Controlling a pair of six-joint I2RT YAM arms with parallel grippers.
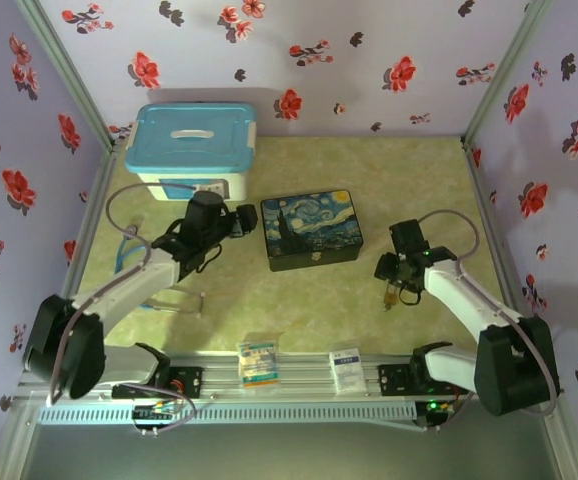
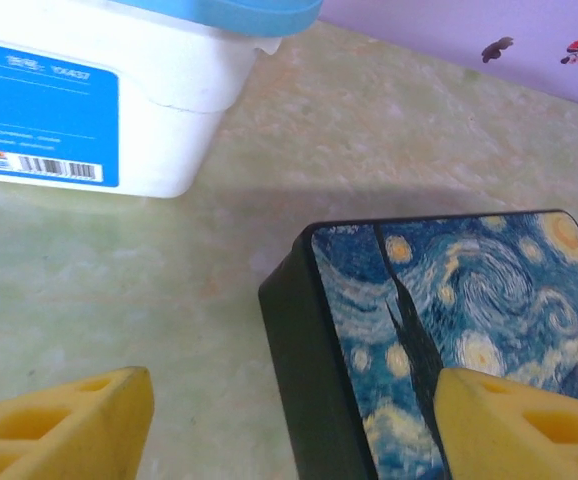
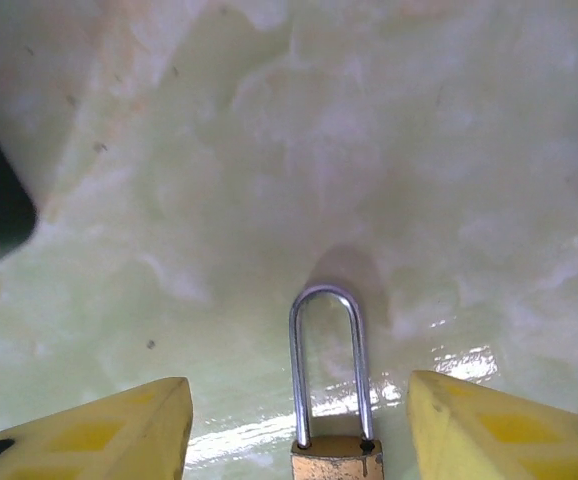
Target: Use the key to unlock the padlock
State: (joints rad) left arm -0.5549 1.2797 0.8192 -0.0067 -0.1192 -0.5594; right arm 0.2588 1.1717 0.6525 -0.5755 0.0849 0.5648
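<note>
Your painted box [image 1: 311, 230] and blue-lidded tub [image 1: 194, 150] sit shut, contents hidden; your left gripper [image 2: 294, 410] gapes wide over the box corner; the right wrist view adds the padlock [image 3: 337, 462], untouched between your right gripper's [image 3: 299, 400] wide-spread jaws.

The tub [image 1: 197, 150] sits at the table's [image 1: 409, 170] far left. The box [image 1: 311, 230] lies mid-table, nearer and right of the tub. The left gripper [image 1: 241, 222] hangs just left of the box. The padlock [image 3: 336, 462] lies right of the box, between the right gripper's [image 1: 392, 295] fingers, touching neither. 2 packets [image 1: 258, 361] sit on the near rail [image 1: 299, 385].
</note>
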